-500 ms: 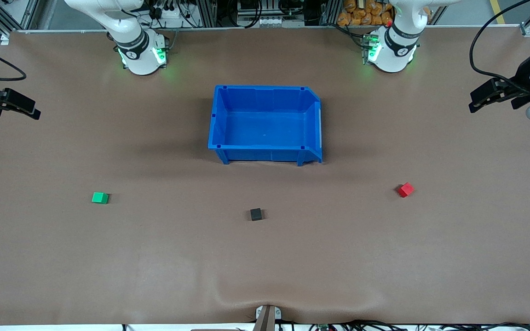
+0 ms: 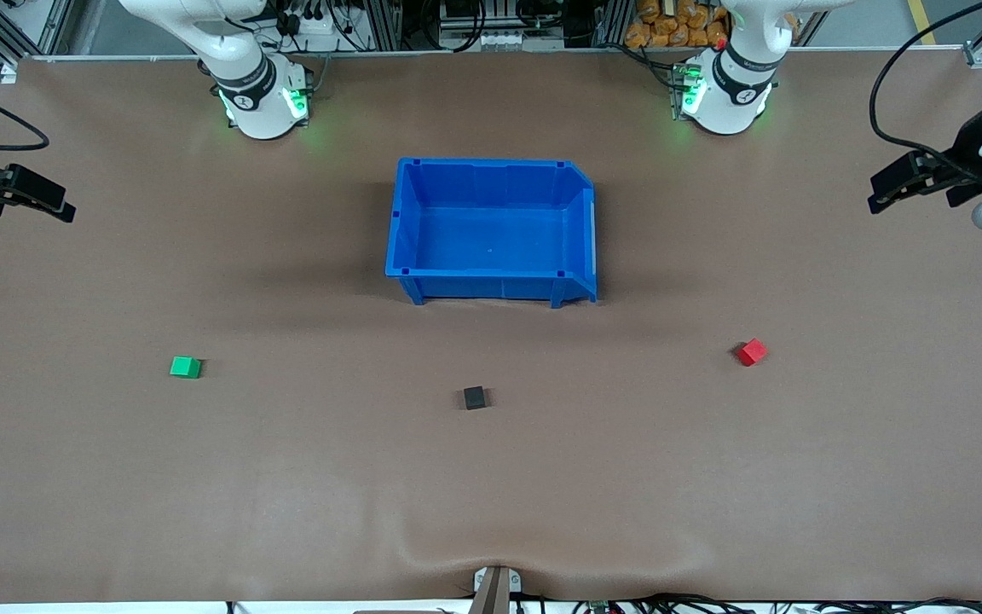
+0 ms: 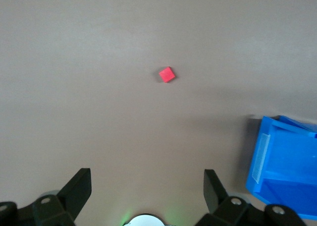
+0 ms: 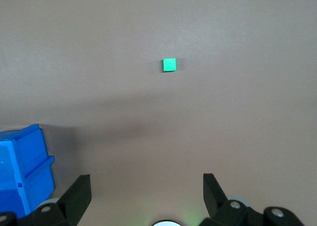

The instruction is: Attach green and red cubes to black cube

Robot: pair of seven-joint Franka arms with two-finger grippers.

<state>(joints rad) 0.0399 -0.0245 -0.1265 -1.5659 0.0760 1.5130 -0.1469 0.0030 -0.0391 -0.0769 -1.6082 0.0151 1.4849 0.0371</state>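
we see left gripper (image 2: pixel 883 192) released, up over the table's left-arm end | right gripper (image 2: pixel 60 205) released over its own end | green cube (image 2: pixel 185 367), black cube (image 2: pixel 474 397), red cube (image 2: pixel 752 351) well apart, all nearer the camera than blue bin (image 2: pixel 491 281)

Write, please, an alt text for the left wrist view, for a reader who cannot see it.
A small bright red cube lies alone on the brown table, apart from the open left gripper, which holds nothing. A corner of the blue plastic bin shows at one edge.
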